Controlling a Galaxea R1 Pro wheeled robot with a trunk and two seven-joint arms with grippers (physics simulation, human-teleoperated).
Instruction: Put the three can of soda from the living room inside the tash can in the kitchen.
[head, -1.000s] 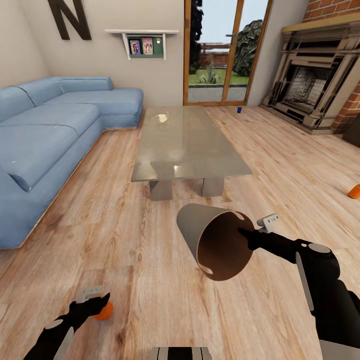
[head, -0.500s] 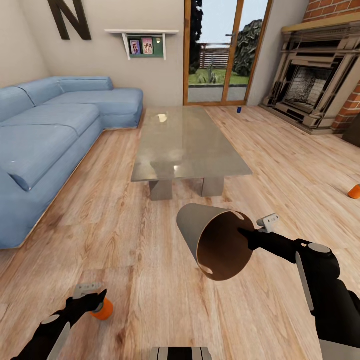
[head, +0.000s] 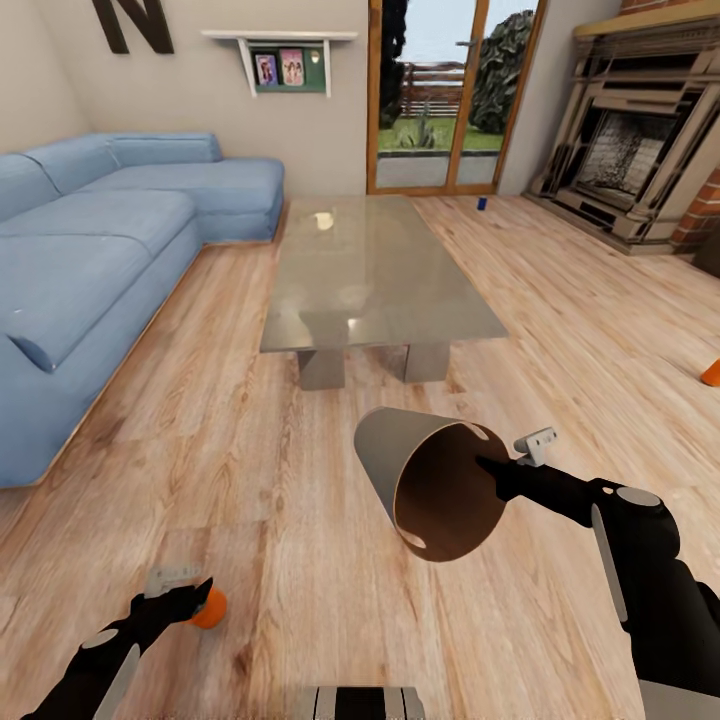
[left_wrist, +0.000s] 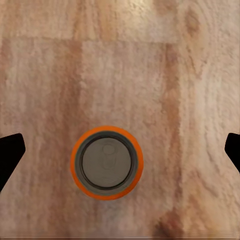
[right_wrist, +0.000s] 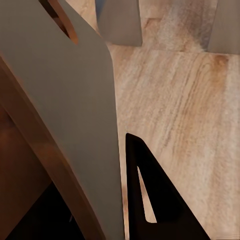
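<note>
- The left gripper (head: 190, 597) hangs low over the pale wood floor (head: 300, 520) at about 7 o'clock in the head view, its fingers spread wide; in the left wrist view one dark fingertip (left_wrist: 10, 155) sits at each side, both apart from the can.
- An orange soda can (left_wrist: 106, 162) stands upright on the floor between those spread fingers, silver top facing the wrist camera; the head view shows it (head: 209, 607) just beside the gripper tip.
- The right gripper (head: 505, 470) pinches the rim of the trash can (head: 425, 480), one finger inside and one outside; the bin is held tipped, its tan-brown mouth facing the robot, at about 5 o'clock.
- In the right wrist view the bin's grey wall (right_wrist: 65, 100) lies against a dark finger (right_wrist: 155, 200).
- A second orange can (head: 711, 373) lies on the floor at 3 o'clock.
- The dark blue can (head: 481, 203) stands near the glass door (head: 440, 90), about 1 o'clock, beyond the glass coffee table (head: 375, 275).
- The blue sofa (head: 100, 260) fills 9 to 11 o'clock; the fireplace (head: 630, 160) sits at 2 o'clock.
</note>
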